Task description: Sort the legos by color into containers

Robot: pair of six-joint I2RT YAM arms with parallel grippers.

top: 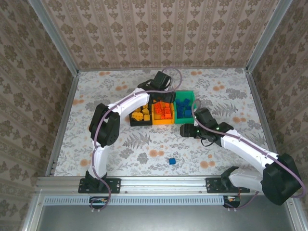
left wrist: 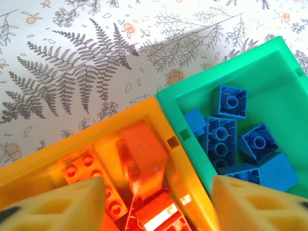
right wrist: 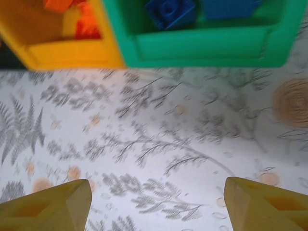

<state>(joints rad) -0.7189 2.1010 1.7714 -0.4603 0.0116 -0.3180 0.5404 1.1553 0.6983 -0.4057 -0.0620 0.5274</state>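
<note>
I see bare floral-patterned tabletop (top: pixel 96 139) left, right and near of the joined row of black, yellow-orange and green plastic bins (top: pixel 162 123). White left arm (top: pixel 130 102) crosses above the bins. Right gripper (right wrist: pixel 158 199) hangs spread just beside the green end. Small blue studded plastic brick (top: pixel 171 160) lies alone near the front, well apart.

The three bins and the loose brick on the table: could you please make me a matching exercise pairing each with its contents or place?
1. black bin
2. yellow-orange bin
3. green bin
4. loose blue brick

a. holds blue bricks
b. lies on the table, nearer the arm bases than the bins
c. holds yellow bricks
d. holds orange-red bricks

Pairs: 1-c, 2-d, 3-a, 4-b.
</note>
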